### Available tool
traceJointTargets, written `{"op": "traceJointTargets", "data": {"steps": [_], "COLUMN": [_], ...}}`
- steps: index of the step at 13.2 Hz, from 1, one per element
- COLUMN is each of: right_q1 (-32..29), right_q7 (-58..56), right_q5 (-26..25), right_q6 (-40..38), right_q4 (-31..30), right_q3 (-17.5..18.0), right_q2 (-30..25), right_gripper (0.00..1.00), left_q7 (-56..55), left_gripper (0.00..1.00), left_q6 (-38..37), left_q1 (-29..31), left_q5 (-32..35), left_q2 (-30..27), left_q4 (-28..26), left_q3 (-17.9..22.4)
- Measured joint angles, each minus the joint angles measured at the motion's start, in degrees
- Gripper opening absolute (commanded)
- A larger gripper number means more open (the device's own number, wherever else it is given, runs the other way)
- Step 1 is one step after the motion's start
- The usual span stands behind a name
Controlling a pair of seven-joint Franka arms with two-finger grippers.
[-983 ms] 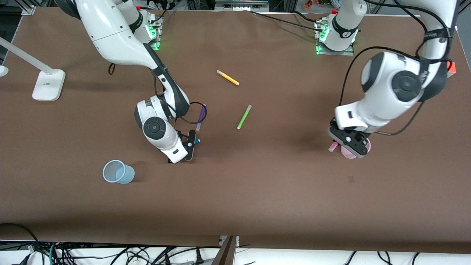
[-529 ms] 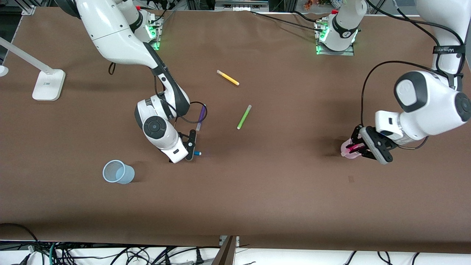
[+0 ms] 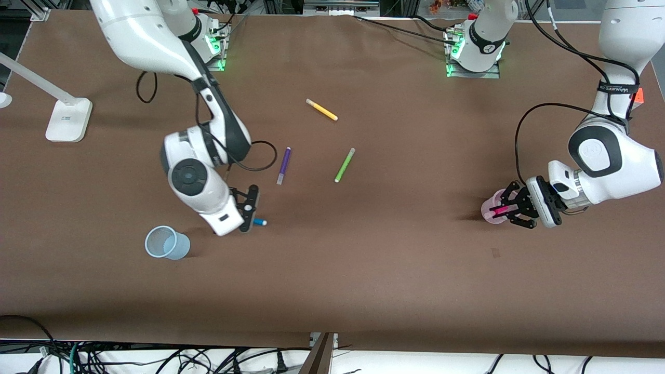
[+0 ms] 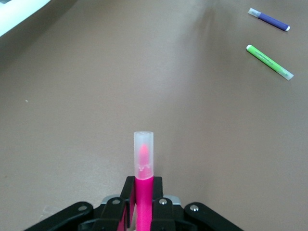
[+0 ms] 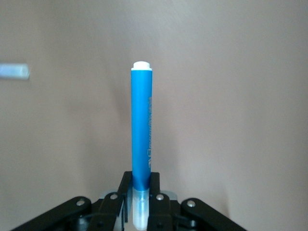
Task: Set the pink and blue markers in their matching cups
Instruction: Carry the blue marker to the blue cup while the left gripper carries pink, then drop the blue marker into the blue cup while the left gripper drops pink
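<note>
Both end effectors clamped: left (image 3: pixel 511 210) w/ pink marker (image 4: pixel 143 163) over pink cup (image 3: pixel 491 212), right (image 3: pixel 251 209) w/ blue marker (image 5: pixel 141 130).

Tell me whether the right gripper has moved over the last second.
Yes. The right gripper, shut on the blue marker, has shifted away from the purple marker and toward the blue cup.

Counter (image 3: pixel 395 291): brown cover, one flat sheet. Resting on it:
- pale blue cup (image 3: pixel 167 243), upright, toward the right arm's end, nearest the front camera
- pink cup (image 3: pixel 492 212), toward the left arm's end
- purple pen (image 3: pixel 283 165), green pen (image 3: pixel 344 164) and yellow pen (image 3: pixel 321 109), mid-counter, apart
- white lamp base (image 3: pixel 68 120)
</note>
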Motion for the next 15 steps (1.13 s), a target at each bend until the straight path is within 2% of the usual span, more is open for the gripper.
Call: {"op": "traceJointTargets", "data": {"steps": [1,3,4,5,6,7,10,13,15], "right_q1": [-0.11,-0.16,-0.16,-0.19,-0.21,-0.2,-0.15,-0.35,-1.01], "right_q7": [-0.08,-0.09,-0.42,-1.43,-2.51,-3.14,-3.32,-3.71,-3.86], "right_q5": [-1.3,-6.95,-10.45,-12.71,-15.22,-18.73,-28.08,-32.78,-34.58], "right_q6": [-3.52,-9.03,-11.57,-13.12,-14.27,-15.52,-17.42,-17.74,-16.79], "right_q4": [1.32,3.97,5.27,6.12,6.6,6.76,6.77,6.66,6.62], "right_q3": [-0.95,-2.14,-3.14,-4.02,-4.66,-5.0,-5.2,-7.57,-8.49], "right_q2": [-1.14,-2.34,-2.76,-2.85,-2.85,-2.85,-2.7,-1.12,1.1], "right_gripper": [0.14,0.14,0.14,0.14,0.14,0.14,0.14,0.14,0.14], "left_q7": [0.9,2.12,2.23,2.37,2.47,2.55,2.61,-0.41,-10.09], "left_gripper": [0.0,0.0,0.04,0.28,0.75,1.0,1.0,1.0,1.0], "left_q6": [-0.12,-1.21,-2.27,-3.07,-3.68,-4.04,-5.13,-6.16,-6.88], "left_q1": [0.28,1.27,2.18,2.99,3.62,4.09,4.69,4.92,4.93], "left_q5": [-0.59,-1.07,-1.07,-1.07,-1.07,-1.07,-1.08,-1.3,-0.41], "left_q2": [0.0,0.0,0.0,0.0,0.0,0.0,0.0,-0.97,-4.24], "left_q4": [-0.45,-0.91,-0.93,-0.93,-0.93,-0.93,-0.92,-0.54,-0.05], "left_q3": [-0.03,-0.04,-0.04,-0.04,-0.04,-0.04,-0.13,-0.25,-0.46]}}
